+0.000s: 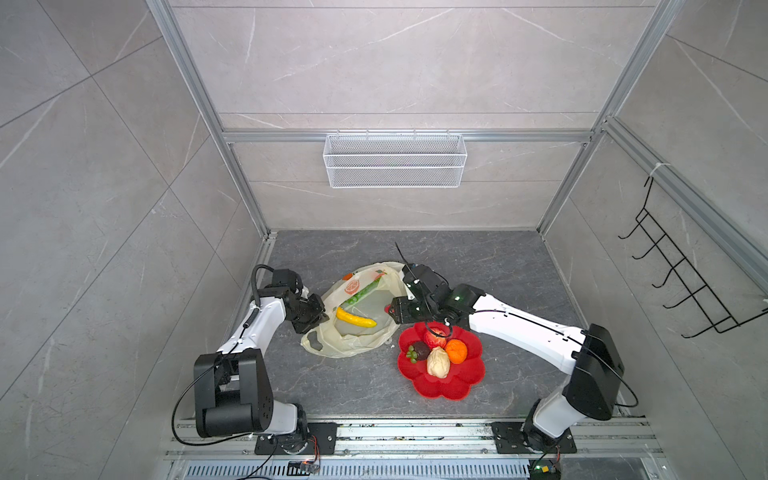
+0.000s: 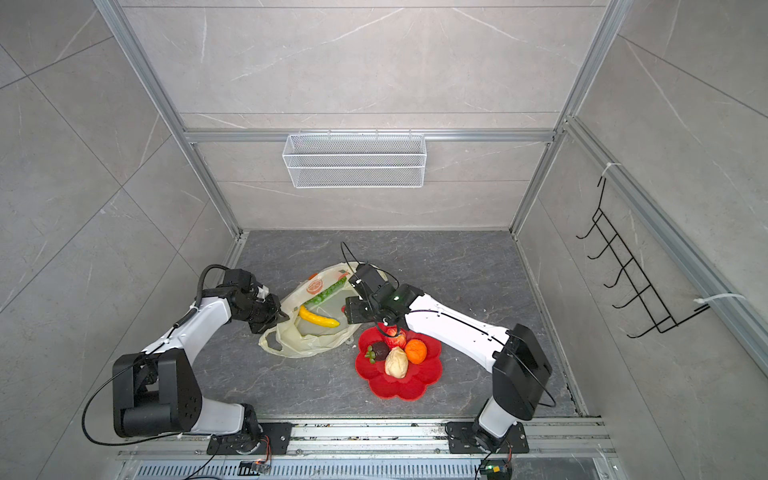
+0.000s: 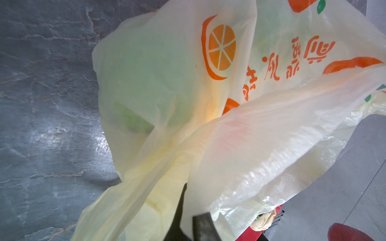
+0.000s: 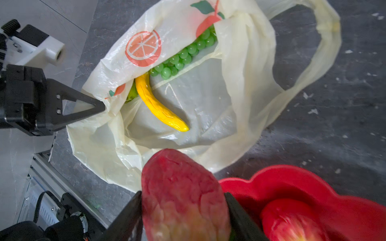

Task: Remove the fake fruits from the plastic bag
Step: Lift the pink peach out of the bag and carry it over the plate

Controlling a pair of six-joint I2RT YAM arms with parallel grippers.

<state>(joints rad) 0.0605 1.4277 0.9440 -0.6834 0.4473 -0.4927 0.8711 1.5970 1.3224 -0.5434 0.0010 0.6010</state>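
Observation:
The plastic bag [image 1: 353,343] lies open on the dark table, pale yellow with printed orange slices. Inside it lie a yellow banana [image 4: 158,104], a green grape bunch [image 4: 183,56] and a partly hidden green fruit [image 4: 131,95]. My left gripper [image 1: 322,316] is shut on the bag's rim [image 4: 108,104] and holds the mouth up. My right gripper [image 4: 183,196] is shut on a red fake fruit [image 4: 181,183], just outside the bag's mouth beside the plate. In both top views only a red sliver [image 1: 387,308] of that fruit shows at the gripper's tip.
A red flower-shaped plate [image 1: 457,388] to the right of the bag holds a red fruit [image 1: 435,336], an orange [image 1: 456,350], a cream fruit [image 1: 438,362] and a dark brown one [image 1: 422,351]. A wire basket [image 1: 395,160] hangs on the back wall, a black hook rack [image 1: 685,282] on the right.

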